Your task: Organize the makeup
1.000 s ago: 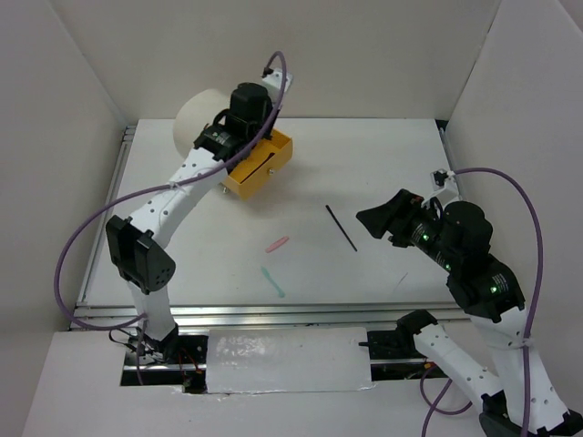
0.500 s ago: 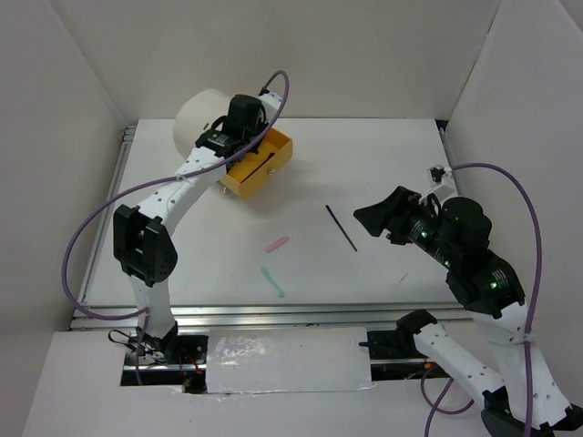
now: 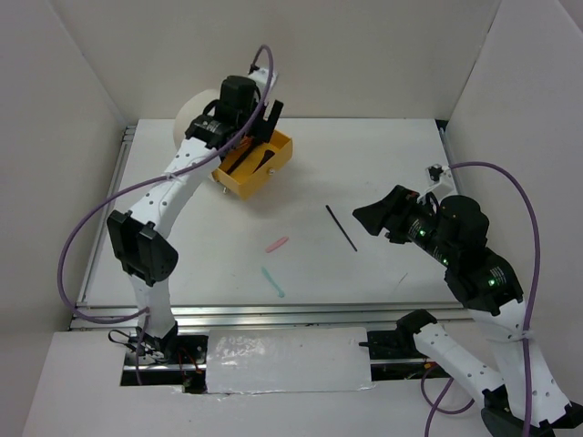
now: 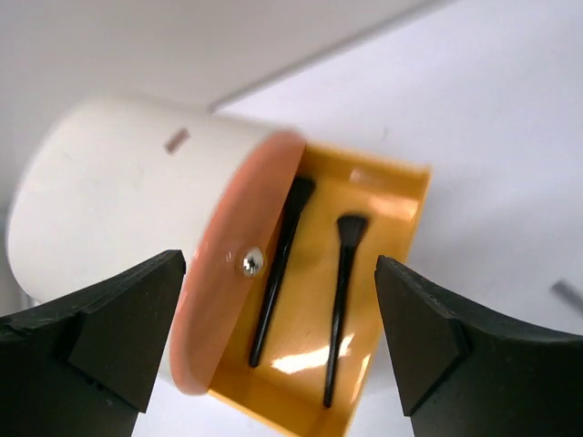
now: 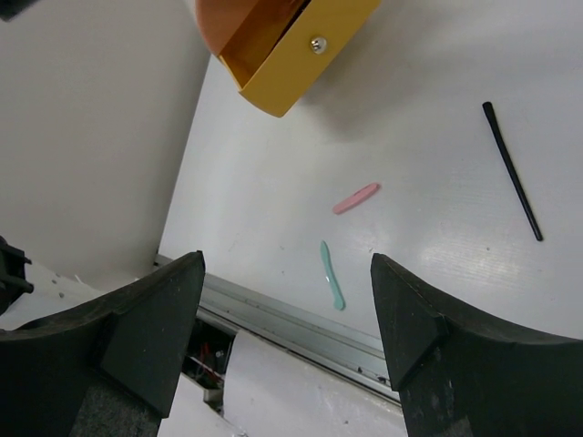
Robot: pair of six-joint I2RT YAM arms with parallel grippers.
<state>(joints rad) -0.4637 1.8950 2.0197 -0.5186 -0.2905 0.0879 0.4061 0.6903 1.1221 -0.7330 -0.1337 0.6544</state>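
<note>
The makeup lies partly in the open yellow drawer (image 4: 383, 209) of a cream cylindrical box (image 3: 193, 113). Two black flared-tip brushes (image 4: 276, 273) (image 4: 339, 300) rest side by side on the drawer floor. My left gripper (image 4: 280, 264) hangs open right above them, holding nothing (image 3: 260, 127). On the table lie a thin black stick (image 3: 342, 228), a short pink stick (image 3: 277, 244) and a short teal stick (image 3: 272, 282). My right gripper (image 3: 373, 218) hovers open just right of the black stick. Its wrist view shows the pink stick (image 5: 356, 198), teal stick (image 5: 332, 275) and black stick (image 5: 512, 171).
White walls close in the table on the left, back and right. A metal rail (image 3: 273, 314) runs along the near table edge. The drawer's yellow front with its screw knob (image 5: 317, 44) faces the table's middle.
My left gripper has opened wide over the drawer and shifted slightly back; the brushes now lie free in the drawer. My right gripper has barely moved.
</note>
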